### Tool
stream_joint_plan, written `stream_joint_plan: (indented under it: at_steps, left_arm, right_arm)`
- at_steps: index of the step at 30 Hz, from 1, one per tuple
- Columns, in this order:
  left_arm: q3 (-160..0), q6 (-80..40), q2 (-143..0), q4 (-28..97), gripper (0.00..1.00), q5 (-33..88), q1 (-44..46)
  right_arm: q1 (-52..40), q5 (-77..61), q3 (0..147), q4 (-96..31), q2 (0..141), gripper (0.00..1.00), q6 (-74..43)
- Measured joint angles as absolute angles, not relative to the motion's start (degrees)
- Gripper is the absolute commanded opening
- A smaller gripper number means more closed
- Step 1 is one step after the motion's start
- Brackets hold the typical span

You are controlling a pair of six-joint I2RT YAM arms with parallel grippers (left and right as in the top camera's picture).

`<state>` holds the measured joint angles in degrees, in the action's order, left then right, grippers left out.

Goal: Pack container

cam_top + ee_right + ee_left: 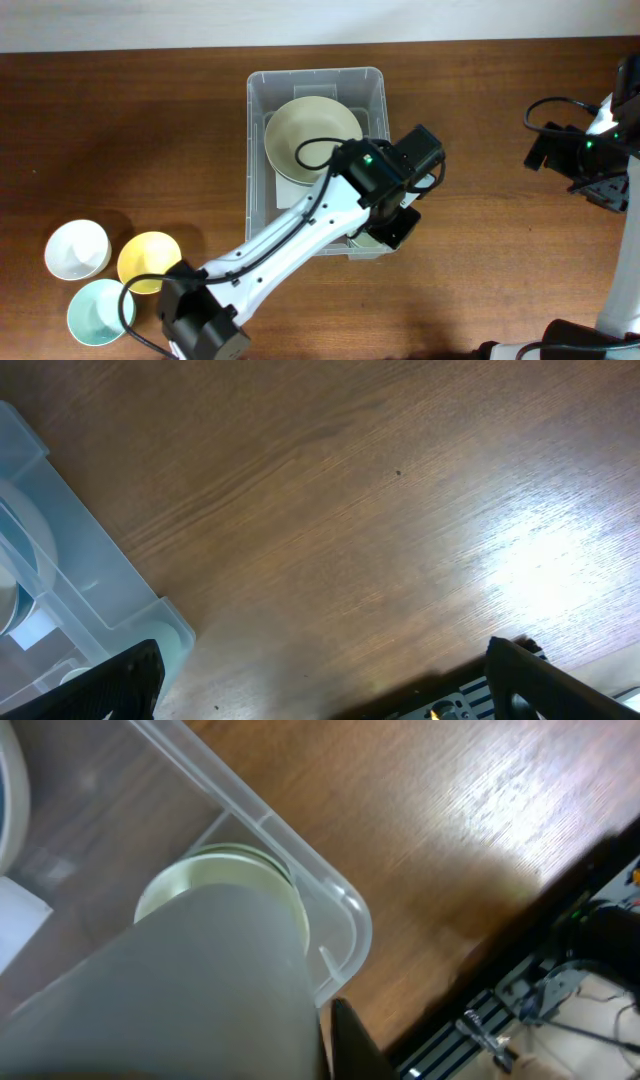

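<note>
Container (260, 180) sited mid-counter (480, 120), long axis front-to-back, bowl (312, 138) inside. Left pincer (385, 232) held over its near right corner, seemingly clamped on cup (215, 895). Right pincer (340, 688) spread wide, empty, well off right.

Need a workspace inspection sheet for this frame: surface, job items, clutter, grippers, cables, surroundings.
Surface: wooden table, bare grain, glare in right wrist view.
Job's things: container upright, far centre; cream dish inside; pale cup at its near right corner.
Clutter: white bowl, yellow bowl, teal bowl, near left, outside container.
Grippers: left gripper over that corner, cup fills its view, grip unclear; right gripper open, empty, over table.
Cables: black loop on left arm; black cable by right arm.
Surroundings: pale wall strip beyond table.
</note>
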<state>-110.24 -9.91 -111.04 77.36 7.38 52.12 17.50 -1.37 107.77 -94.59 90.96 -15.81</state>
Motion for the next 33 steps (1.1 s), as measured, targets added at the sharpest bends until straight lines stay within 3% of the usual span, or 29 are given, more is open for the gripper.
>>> stream_joint_plan:
  at_steps: [1, 8, 14, 20, 26, 33]
  left_arm:
    - [-110.24, -9.65, -111.31, 77.65, 0.68, 7.44, 52.16]
    - [-110.19, -9.69, -111.72, 78.94, 0.68, 5.58, 51.90]
    - [-110.21, -11.97, -110.76, 82.70, 0.73, -4.29, 46.74]
    - [-110.26, -15.77, -101.06, 84.49, 0.79, -10.87, 27.57]
    - [-108.16, -18.48, -92.01, 85.43, 0.87, -9.54, 4.36]
    - [-88.01, -19.14, -92.40, 75.59, 0.87, -5.78, -9.26]
  right_arm:
    - [17.50, -1.37, 107.77, -94.59, 90.96, 0.98, -15.81]
    - [17.50, -1.37, 107.77, -94.63, 90.96, 0.98, -15.79]
    - [17.50, -1.37, 107.77, -94.98, 90.96, 0.98, -15.79]
    - [17.50, -1.37, 107.77, -94.96, 90.96, 0.98, -15.79]
    - [17.50, -1.34, 107.77, -94.94, 90.96, 0.98, -15.77]
    - [17.50, -1.34, 107.77, -94.94, 90.96, 0.99, -15.79]
